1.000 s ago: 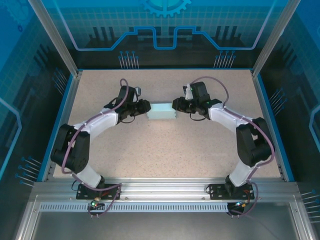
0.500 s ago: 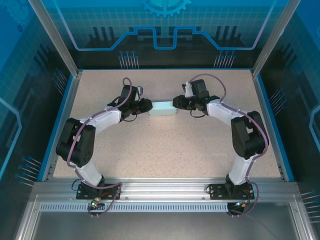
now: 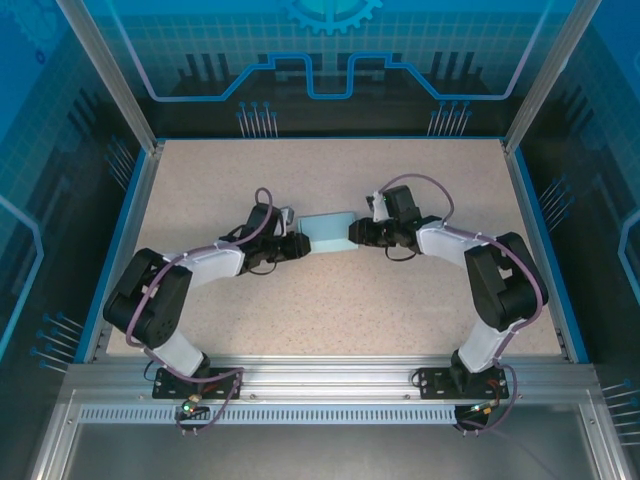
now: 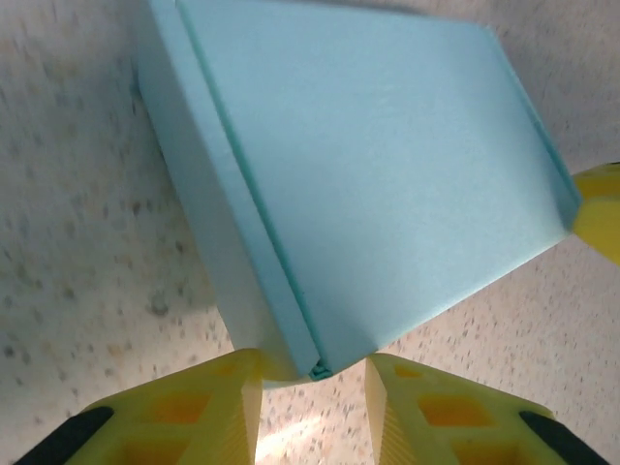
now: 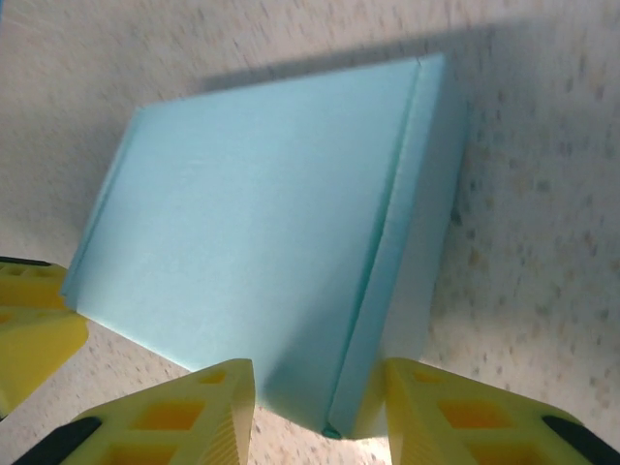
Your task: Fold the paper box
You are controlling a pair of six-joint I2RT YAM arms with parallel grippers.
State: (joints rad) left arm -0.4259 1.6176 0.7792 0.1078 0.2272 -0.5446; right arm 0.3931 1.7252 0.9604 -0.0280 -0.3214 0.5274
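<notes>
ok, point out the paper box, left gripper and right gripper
paper box (image 3: 329, 232): top external view, centre of its top face.
left gripper (image 4: 313, 368): left wrist view, midway between its yellow fingertips.
right gripper (image 5: 320, 373): right wrist view, midway between its yellow fingertips.

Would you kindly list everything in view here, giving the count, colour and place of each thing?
paper box: one, pale aqua, a flat closed box, mid-table between the two grippers.
table: one, speckled beige with a blue edge, under everything.
enclosure panels: blue, printed with lines, at the back and both sides.
metal rail: one, silver, along the near edge, carrying the arm bases.
left arm: one, white and black, purple cable, reaching in from the left.
right arm: one, same colours, reaching in from the right.
left gripper: one, yellow fingers, jaws apart at the box's left end.
right gripper: one, yellow fingers, jaws apart at the box's right end.
</notes>
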